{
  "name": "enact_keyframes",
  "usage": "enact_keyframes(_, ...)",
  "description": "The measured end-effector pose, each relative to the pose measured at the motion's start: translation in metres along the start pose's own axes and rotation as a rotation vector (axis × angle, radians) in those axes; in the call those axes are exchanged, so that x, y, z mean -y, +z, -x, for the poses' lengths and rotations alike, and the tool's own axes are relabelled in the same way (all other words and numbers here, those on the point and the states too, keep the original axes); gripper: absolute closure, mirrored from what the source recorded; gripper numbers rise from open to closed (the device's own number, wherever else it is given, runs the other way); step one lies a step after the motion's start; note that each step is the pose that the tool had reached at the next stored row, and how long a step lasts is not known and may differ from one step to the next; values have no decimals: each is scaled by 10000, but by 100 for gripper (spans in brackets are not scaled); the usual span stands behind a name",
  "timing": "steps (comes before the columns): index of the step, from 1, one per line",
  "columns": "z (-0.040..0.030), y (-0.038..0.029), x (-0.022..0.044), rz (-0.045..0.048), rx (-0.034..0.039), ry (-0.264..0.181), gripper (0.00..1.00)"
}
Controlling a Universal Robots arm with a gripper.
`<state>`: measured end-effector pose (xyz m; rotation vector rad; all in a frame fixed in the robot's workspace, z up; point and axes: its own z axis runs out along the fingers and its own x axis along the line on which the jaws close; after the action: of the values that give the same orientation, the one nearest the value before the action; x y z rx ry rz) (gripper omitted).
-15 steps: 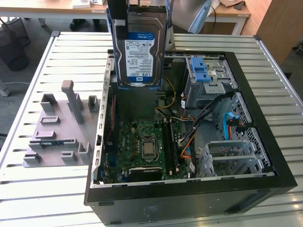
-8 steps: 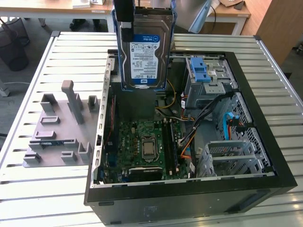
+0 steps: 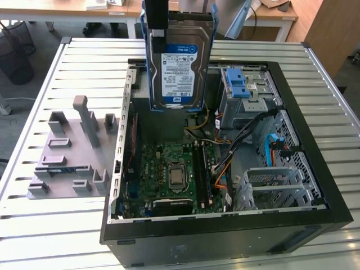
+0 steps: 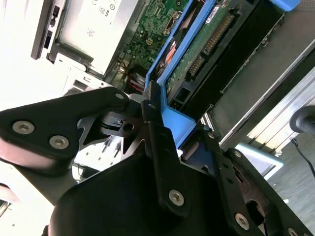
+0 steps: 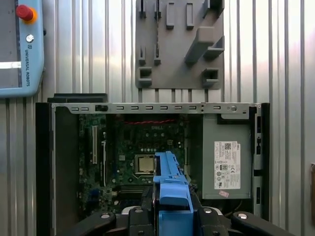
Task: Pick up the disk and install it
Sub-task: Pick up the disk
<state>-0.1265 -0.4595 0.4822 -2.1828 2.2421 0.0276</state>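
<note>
The disk [image 3: 179, 64] hangs upright over the open computer case [image 3: 315, 219], with its label showing in the exterior view. The claw [image 4: 179, 128] is clamped on the disk's blue frame [image 5: 170, 187]. A grey fixture plate [image 3: 62, 163] lies on the table [image 3: 34, 225] beside the case.

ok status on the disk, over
Hand shut on the disk by its blue frame. Disk hanging upright above the open computer case, not seated. Loose cables lie inside beside the drive cage.
</note>
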Motion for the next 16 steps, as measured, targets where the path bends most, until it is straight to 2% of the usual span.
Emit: enact_keyframes(16,-124,-4,242,6,0,8,64)
